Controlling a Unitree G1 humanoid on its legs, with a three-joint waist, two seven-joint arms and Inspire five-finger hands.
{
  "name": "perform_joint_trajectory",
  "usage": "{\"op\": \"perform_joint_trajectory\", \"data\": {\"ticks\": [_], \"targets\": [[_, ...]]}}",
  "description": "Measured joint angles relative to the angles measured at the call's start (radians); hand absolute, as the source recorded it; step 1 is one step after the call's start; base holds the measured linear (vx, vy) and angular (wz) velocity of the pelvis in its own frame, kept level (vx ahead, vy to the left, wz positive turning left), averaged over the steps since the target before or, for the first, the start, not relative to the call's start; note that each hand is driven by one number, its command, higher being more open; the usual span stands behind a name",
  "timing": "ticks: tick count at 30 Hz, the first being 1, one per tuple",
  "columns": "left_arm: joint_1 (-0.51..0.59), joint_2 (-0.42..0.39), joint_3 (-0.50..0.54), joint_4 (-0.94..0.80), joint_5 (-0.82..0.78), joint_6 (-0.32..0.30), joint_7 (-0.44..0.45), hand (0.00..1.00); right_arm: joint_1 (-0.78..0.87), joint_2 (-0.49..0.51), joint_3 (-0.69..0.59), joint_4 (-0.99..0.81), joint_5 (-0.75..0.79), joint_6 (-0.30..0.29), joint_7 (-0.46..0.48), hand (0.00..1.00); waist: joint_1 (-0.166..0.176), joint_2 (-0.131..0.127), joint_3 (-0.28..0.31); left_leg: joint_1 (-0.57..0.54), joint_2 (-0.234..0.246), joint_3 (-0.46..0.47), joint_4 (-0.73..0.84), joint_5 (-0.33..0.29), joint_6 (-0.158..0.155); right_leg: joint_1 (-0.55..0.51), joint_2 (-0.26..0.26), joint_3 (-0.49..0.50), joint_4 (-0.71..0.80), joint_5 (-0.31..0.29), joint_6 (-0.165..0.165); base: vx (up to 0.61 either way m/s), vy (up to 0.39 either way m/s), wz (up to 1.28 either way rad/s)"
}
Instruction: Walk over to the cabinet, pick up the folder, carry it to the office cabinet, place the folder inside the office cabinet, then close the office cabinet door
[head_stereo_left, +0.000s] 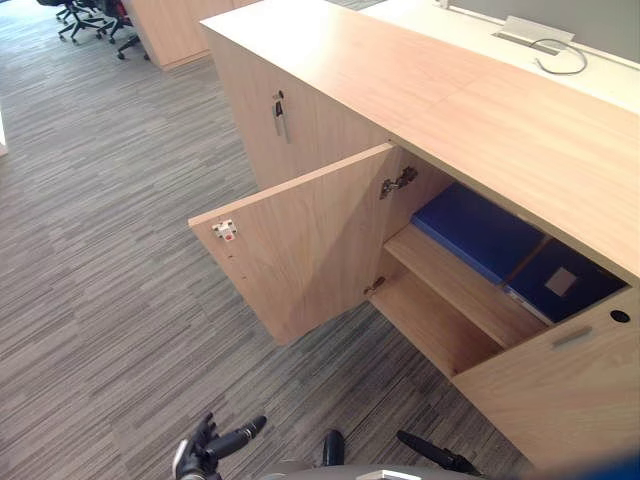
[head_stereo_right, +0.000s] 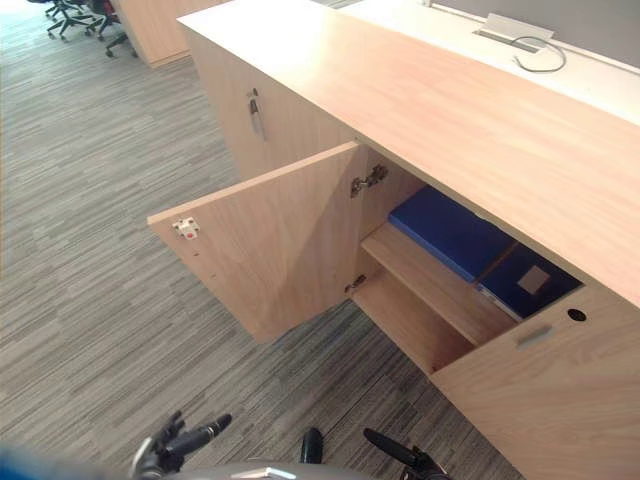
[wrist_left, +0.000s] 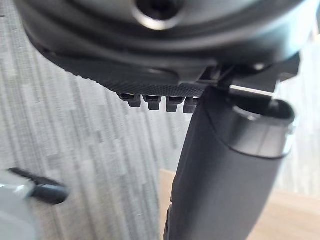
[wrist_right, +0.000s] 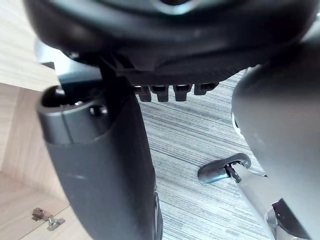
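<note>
The blue folder (head_stereo_left: 478, 232) lies flat on the upper shelf (head_stereo_left: 460, 290) inside the open office cabinet (head_stereo_left: 480, 110), right of centre, beside 1 darker folder (head_stereo_left: 560, 280). It looks stiff, light, smooth; pinch its near edge. Left hand (head_stereo_left: 225, 442) and right hand (head_stereo_left: 440, 458), bottom edge, loosely open, empty
</note>
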Motion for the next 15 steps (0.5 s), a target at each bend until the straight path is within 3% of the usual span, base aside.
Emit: {"op": "perform_joint_trajectory", "data": {"ticks": [7, 15], "targets": [[-0.047, 0.052, 0.076, -0.171, 0.079, 0.007, -0.008, 1.00, 0.022, -0.004, 0.000, -0.051, -0.001, 0.007, 0.017, 1.00, 0.010, 0.039, -0.023, 0.003, 0.023, 0.050, 0.000, -0.001, -0.001, -0.015, 0.008, 0.040, -0.005, 0.000, 0.000, 0.01, -0.042, -0.22], [-0.130, 0.099, 0.077, -0.241, 0.127, 0.012, -0.006, 1.00, 0.033, -0.007, 0.009, -0.061, -0.003, 0.012, 0.041, 1.00, 0.007, 0.044, -0.028, 0.004, 0.051, 0.107, -0.001, -0.001, -0.006, -0.023, 0.034, 0.082, -0.055, -0.003, -0.005, -0.03, -0.033, -0.28]]}}
